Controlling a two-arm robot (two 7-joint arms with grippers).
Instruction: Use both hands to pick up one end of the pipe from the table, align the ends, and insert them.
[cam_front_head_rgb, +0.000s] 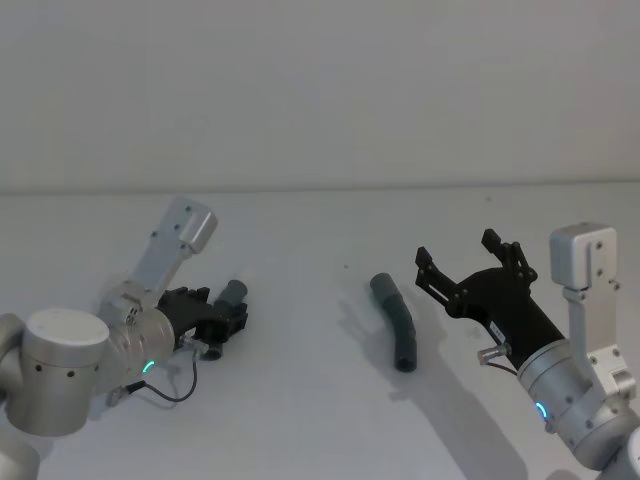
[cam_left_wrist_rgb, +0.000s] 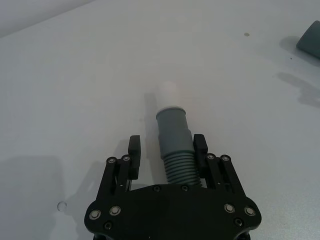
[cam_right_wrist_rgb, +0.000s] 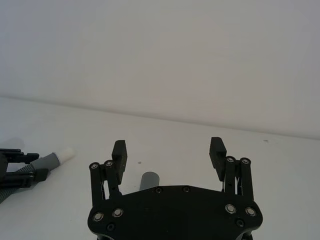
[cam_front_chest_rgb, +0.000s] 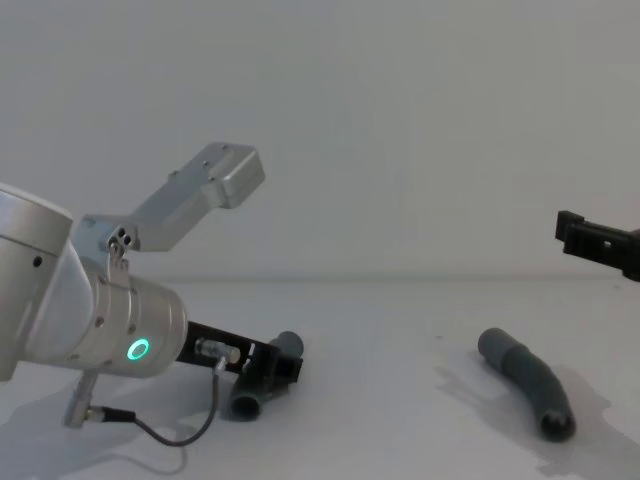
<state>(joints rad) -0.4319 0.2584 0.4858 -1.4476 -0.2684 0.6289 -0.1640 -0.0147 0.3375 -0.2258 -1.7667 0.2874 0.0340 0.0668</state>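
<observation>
**Left side, nearest.** The left gripper (cam_left_wrist_rgb: 167, 145) straddles the ribbed piece (cam_left_wrist_rgb: 176, 160), close to the table (cam_front_head_rgb: 300, 430). It is not yet clenched: one finger (cam_left_wrist_rgb: 200, 146) touches the ribs and the other stands off with a gap. I would centre the jaws before closing so the piece does not swing. I would grip behind the collar, leaving the white tip (cam_left_wrist_rgb: 167, 92) free for mating.

**Right side, farther.** The right gripper (cam_front_head_rgb: 456, 250) hangs released, jaws wide, well above the level of the curved piece (cam_front_head_rgb: 395, 320). That piece lies flat on the table, well apart from the ribbed one. I judge this grasp needs the most care: come down with the jaws square across the curve, away from its mouths. Lift both pieces only slightly before aligning.
</observation>
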